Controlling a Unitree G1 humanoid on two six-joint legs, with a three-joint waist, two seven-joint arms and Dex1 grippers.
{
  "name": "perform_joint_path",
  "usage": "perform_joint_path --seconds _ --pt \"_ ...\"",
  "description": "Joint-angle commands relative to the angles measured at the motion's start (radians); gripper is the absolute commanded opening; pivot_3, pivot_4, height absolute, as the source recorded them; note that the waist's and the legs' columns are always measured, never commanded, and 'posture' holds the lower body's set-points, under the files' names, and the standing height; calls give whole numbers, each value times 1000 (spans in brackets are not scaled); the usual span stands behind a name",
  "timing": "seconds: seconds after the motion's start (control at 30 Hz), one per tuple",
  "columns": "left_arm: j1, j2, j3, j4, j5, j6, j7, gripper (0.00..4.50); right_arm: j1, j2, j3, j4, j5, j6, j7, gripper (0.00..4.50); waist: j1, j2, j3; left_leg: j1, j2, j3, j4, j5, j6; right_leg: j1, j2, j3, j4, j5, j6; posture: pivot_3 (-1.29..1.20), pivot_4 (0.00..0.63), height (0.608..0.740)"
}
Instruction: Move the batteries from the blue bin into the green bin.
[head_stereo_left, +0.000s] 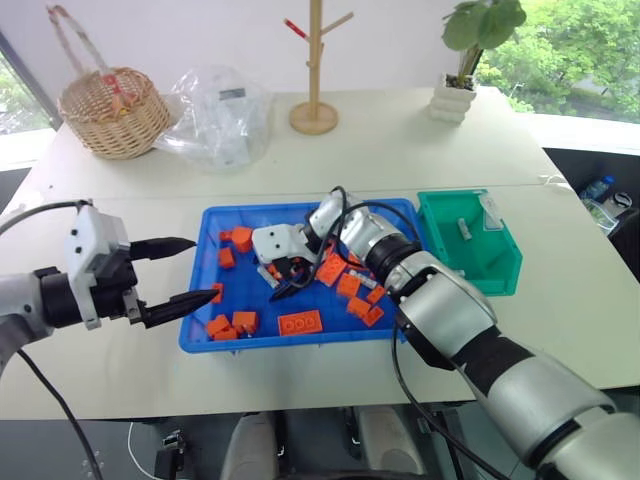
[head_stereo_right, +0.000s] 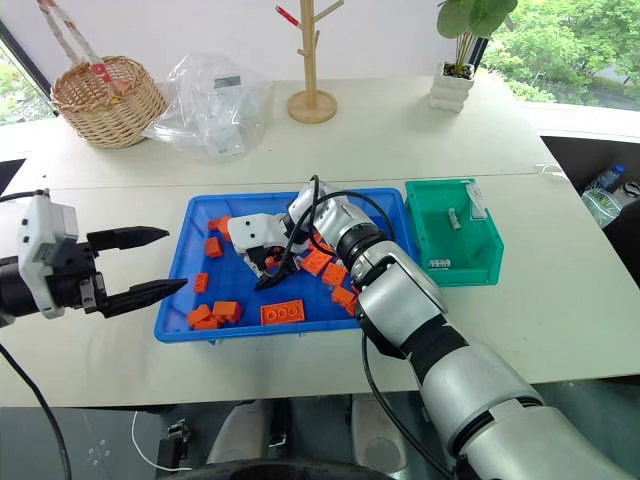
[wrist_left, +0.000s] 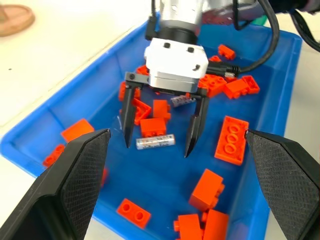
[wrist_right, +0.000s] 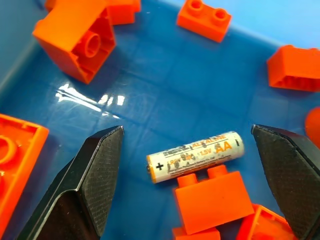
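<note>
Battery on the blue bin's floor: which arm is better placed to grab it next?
The right. The right gripper hangs open with a finger either side of the battery in the blue bin. The left gripper, also open, is at the bin's outer edge.

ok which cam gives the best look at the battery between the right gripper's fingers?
Right wrist view: the battery lies flat on the blue bin floor, label readable, touching an orange brick. The left wrist view shows it whole between the right gripper's open fingers. In the head views it shows only small, beside the gripper's fingers.
</note>
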Motion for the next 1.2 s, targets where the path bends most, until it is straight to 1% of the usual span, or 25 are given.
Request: perform_joint_path --seconds 0.03,0.07,0.1,0.2,0.3,0.37,0.43,0.5,0.57,0.63,0.67,0.73,0.83,0.9,0.97,1.1,1.17,1.2 --pt "-20 15 16 -14 -12 -9 -3 4500 -8 -8 -23 3 -4 -10 34 3011 0 0 0 0 0 0 0 0 0 0 0 0 0 0 0 0 150 736" --pt "-26 17 11 -10 -13 -10 -3 4500 -7 -13 -25 -1 -4 -15 47 2473 0 0 0 0 0 0 0 0 0 0 0 0 0 0 0 0 150 736" --pt "-34 18 2 -5 -11 -13 -5 4500 -5 -17 -33 -9 3 -18 62 2171 1 0 0 0 0 0 0 0 0 0 0 0 0 0 0 0 150 736" --pt "-61 19 -27 11 -7 -18 -11 4500 -11 -19 -80 -46 54 11 107 2189 1 0 0 0 0 0 0 0 -1 0 0 0 0 0 0 0 150 736" --pt "-98 16 -65 38 0 -26 -19 4500 -14 -31 -151 -154 139 88 164 2189 1 0 0 0 0 0 0 0 -1 0 0 0 0 0 0 0 150 736" --pt "-122 12 -96 58 10 -37 -28 4500 5 -51 -197 -294 197 193 165 2189 1 0 0 0 0 0 0 0 -1 0 0 0 0 0 0 0 150 736" --pt "-164 2 -143 84 24 -51 -30 4500 49 -99 -260 -509 256 366 114 2189 4 1 0 0 1 0 0 0 -1 0 0 -1 0 0 0 0 150 736" --pt "-206 -12 -194 109 40 -66 -36 4500 108 -169 -327 -741 300 581 35 2189 17 0 0 -1 1 -1 -1 0 -1 0 -1 -1 0 0 0 0 150 736" --pt "-249 -30 -245 132 56 -80 -43 4500 191 -267 -386 -959 321 740 -31 2189 32 0 0 -1 0 -1 0 0 -1 0 -2 -2 -1 0 0 0 150 736" --pt "-294 -51 -291 156 71 -91 -48 4500 289 -385 -446 -1141 330 862 -78 2189 49 0 0 -1 -2 -1 0 0 -1 0 -4 -2 -2 0 -1 0 150 736" --pt "-321 -63 -317 173 82 -99 -53 4500 361 -465 -491 -1227 326 917 -101 2189 52 -1 -1 -1 -3 -1 0 0 -1 1 -5 -2 -3 0 -1 0 150 736" --pt "-363 -82 -357 207 103 -116 -67 4500 503 -608 -587 -1360 317 1024 -145 2189 60 -1 0 -1 -7 1 0 -1 0 0 -11 -3 -2 -2 -3 0 150 736" --pt "-397 -95 -384 241 119 -130 -90 4500 666 -734 -684 -1491 339 1116 -193 2189 57 0 0 -2 -9 3 0 -2 3 0 -13 -5 -4 -2 -3 0 150 736" --pt "-415 -102 -399 262 128 -140 -106 4500 757 -784 -754 -1551 360 1161 -221 2189 47 0 0 -1 -9 6 0 -3 5 0 -12 -5 -4 -2 -3 0 150 736" --pt "-431 -108 -412 279 138 -148 -120 4500 817 -812 -804 -1581 381 1190 -252 2189 37 0 0 0 -8 6 1 -3 5 0 -8 -4 -4 -2 -2 0 150 736" --pt "-464 -124 -431 308 155 -158 -134 4500 894 -818 -872 -1583 405 1227 -334 2189 33 0 0 1 -5 3 2 -3 5 1 -1 -3 -3 -2 -2 0 150 736" --pt "-474 -130 -436 316 161 -161 -139 4500 915 -817 -868 -1590 427 1224 -353 3253 30 0 0 1 -5 2 2 -2 5 1 0 -3 -3 -2 -2 0 150 736" --pt "-477 -133 -437 318 164 -162 -141 4500 921 -821 -861 -1589 432 1220 -363 3676 29 -1 1 1 -5 2 2 -2 5 1 1 -3 -2 -2 -2 0 150 736"
